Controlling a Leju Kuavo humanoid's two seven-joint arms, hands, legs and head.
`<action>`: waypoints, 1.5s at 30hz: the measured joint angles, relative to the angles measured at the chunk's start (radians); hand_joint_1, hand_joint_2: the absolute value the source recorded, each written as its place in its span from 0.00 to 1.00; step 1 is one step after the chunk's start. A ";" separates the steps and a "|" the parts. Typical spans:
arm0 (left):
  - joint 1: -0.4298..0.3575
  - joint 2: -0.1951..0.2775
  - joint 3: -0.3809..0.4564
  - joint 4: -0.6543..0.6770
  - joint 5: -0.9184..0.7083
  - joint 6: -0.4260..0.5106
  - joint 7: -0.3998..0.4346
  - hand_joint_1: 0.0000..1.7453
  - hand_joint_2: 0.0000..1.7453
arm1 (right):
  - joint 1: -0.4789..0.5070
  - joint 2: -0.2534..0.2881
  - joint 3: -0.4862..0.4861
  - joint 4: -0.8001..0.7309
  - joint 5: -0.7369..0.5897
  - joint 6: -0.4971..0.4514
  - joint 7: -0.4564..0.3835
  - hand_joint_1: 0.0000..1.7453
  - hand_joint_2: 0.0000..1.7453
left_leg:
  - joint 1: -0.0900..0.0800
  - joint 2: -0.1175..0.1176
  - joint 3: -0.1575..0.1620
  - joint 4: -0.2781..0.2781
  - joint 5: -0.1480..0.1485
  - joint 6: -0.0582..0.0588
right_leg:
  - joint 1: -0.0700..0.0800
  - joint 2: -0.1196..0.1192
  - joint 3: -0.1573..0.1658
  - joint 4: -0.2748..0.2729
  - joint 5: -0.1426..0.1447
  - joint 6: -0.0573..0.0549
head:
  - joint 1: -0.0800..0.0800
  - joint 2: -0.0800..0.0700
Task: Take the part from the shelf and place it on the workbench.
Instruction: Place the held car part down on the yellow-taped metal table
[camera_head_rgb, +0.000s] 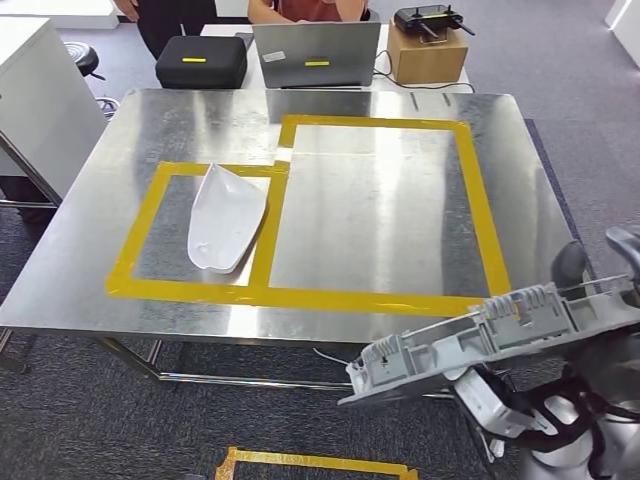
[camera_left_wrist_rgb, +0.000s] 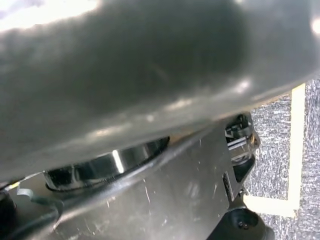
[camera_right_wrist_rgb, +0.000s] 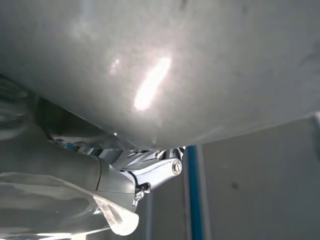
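My right hand (camera_head_rgb: 575, 270) grips a long grey ribbed plastic part (camera_head_rgb: 483, 335) at the lower right, in front of the workbench's near edge. The part hangs roughly level in the air, its free end pointing left, below and just short of the steel workbench (camera_head_rgb: 362, 215). Dark fingers (camera_head_rgb: 570, 264) curl over the part's upper edge. In the right wrist view the part's smooth grey underside (camera_right_wrist_rgb: 188, 60) lies close to the camera. A white curved shell part (camera_head_rgb: 224, 218) lies inside the left yellow-taped rectangle (camera_head_rgb: 143, 225) on the workbench.
A larger yellow-taped rectangle (camera_head_rgb: 477, 195) marks the bench's right half. A laptop (camera_head_rgb: 317, 55), a black case (camera_head_rgb: 201, 62) and a cardboard box (camera_head_rgb: 427, 52) sit on a table behind, where people stand. Yellow tape (camera_head_rgb: 317, 462) marks the carpet by my feet.
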 joint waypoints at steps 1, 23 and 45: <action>0.000 0.002 0.000 0.000 0.000 -0.001 0.000 0.00 0.00 | -0.009 -0.022 -0.003 0.017 0.011 0.000 0.050 1.00 1.00 | 0.000 0.000 0.000 0.000 0.000 0.000 | 0.000 0.000 0.000 0.000 0.000 0.000 | 0.000 0.000; 0.010 0.034 -0.001 0.000 -0.009 -0.018 0.019 0.00 0.00 | -0.425 -0.710 0.147 0.400 -0.324 0.511 0.581 1.00 1.00 | -0.002 -0.002 -0.007 0.005 0.001 0.002 | -0.002 -0.001 -0.005 0.000 0.004 0.004 | -0.001 0.000; 0.014 0.041 -0.001 0.000 -0.012 -0.022 0.024 0.00 0.00 | -0.769 -0.895 0.323 0.639 -0.620 0.890 0.571 1.00 1.00 | -0.002 -0.002 -0.009 0.005 0.001 0.002 | -0.002 -0.002 -0.007 0.000 0.004 0.004 | -0.001 0.000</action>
